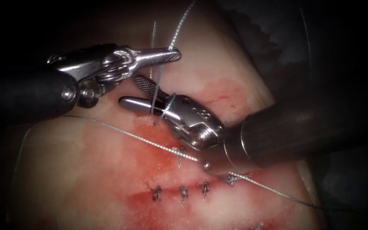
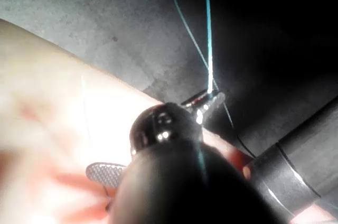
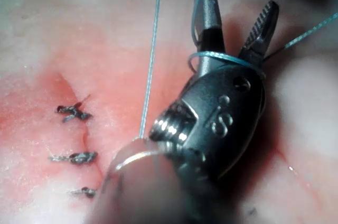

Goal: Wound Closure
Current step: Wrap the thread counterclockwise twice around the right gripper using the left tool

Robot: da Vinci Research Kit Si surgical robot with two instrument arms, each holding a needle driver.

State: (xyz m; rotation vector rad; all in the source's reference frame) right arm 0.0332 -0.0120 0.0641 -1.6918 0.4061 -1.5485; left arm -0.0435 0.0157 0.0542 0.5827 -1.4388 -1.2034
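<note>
1. Nearest: row of finished stitches (image 1: 183,192) along the cut (image 1: 192,187), red fluid (image 1: 158,153) around, tissue (image 1: 86,170) pale beneath.
2. Just above, thread (image 1: 141,138) stretched slantwise over the tissue, passing under the right tool.
3. Right tool (image 1: 143,94), jaws apart, gripping nothing, a loop of thread wound round its jaw base.
4. Farther back, left tool (image 1: 173,54), jaws together on the thread, strand hanging down to the loop.
5. Needle: can't tell where.
</note>
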